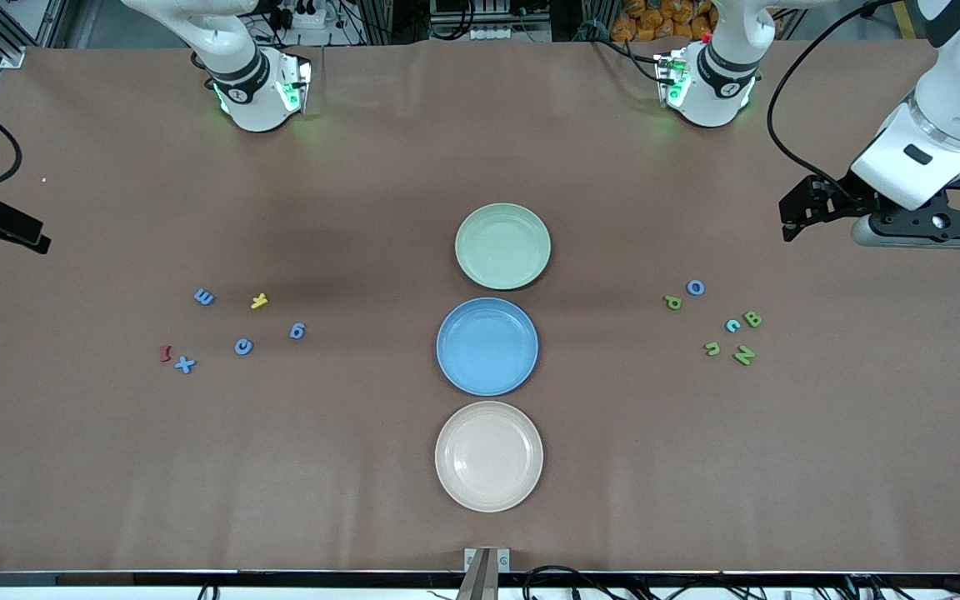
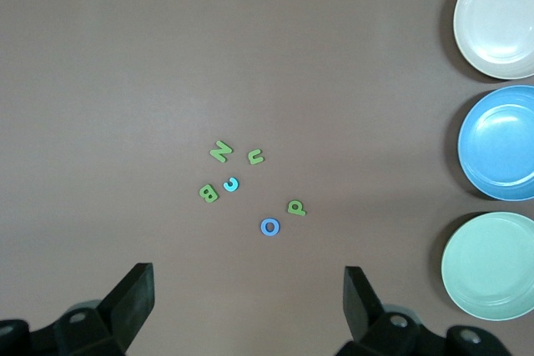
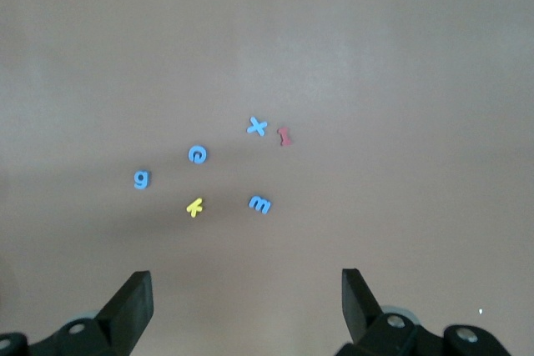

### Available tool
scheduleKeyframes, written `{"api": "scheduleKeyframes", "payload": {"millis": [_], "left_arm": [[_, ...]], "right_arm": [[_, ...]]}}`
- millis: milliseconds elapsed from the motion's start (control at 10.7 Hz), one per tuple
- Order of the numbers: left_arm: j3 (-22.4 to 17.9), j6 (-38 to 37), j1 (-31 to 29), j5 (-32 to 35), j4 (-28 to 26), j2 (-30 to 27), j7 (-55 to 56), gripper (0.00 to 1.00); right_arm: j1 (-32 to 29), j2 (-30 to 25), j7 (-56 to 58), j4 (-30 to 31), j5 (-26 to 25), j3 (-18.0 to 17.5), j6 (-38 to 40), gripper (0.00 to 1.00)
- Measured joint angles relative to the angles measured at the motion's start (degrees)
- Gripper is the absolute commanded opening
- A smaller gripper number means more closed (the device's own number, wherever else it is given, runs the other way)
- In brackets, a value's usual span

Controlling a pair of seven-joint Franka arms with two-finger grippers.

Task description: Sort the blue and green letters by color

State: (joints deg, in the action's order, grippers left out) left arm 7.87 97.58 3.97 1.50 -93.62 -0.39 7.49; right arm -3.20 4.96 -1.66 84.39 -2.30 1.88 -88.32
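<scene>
Several blue letters (image 1: 243,347) lie scattered toward the right arm's end of the table; they also show in the right wrist view (image 3: 197,154). Several green letters (image 1: 744,355) lie toward the left arm's end with a blue O (image 1: 696,287) and a blue c (image 1: 732,325) among them; this group also shows in the left wrist view (image 2: 220,152). My left gripper (image 2: 249,289) is open and empty, up over bare table beside the green group (image 1: 787,223). My right gripper (image 3: 246,289) is open and empty at the table's edge (image 1: 40,242).
Three plates stand in a row mid-table: green (image 1: 502,246), blue (image 1: 487,346), and beige (image 1: 488,456) nearest the front camera. A yellow letter (image 1: 258,301) and a dark red letter (image 1: 165,353) lie among the blue ones.
</scene>
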Motion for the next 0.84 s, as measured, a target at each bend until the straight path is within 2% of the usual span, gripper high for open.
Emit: {"api": "scheduleKeyframes", "payload": {"millis": [375,844], "left_arm": [[0.0,0.0,0.0,0.0,-0.3,0.0,0.0,1.0],[0.0,0.0,0.0,0.0,-0.3,-0.1,0.0,1.0]], "right_arm": [[-0.3,0.5,0.0,-0.9,0.0,0.3,-3.5,1.0],[-0.3,2.4,0.0,-0.6,0.0,0.2,-2.9,1.0]]}}
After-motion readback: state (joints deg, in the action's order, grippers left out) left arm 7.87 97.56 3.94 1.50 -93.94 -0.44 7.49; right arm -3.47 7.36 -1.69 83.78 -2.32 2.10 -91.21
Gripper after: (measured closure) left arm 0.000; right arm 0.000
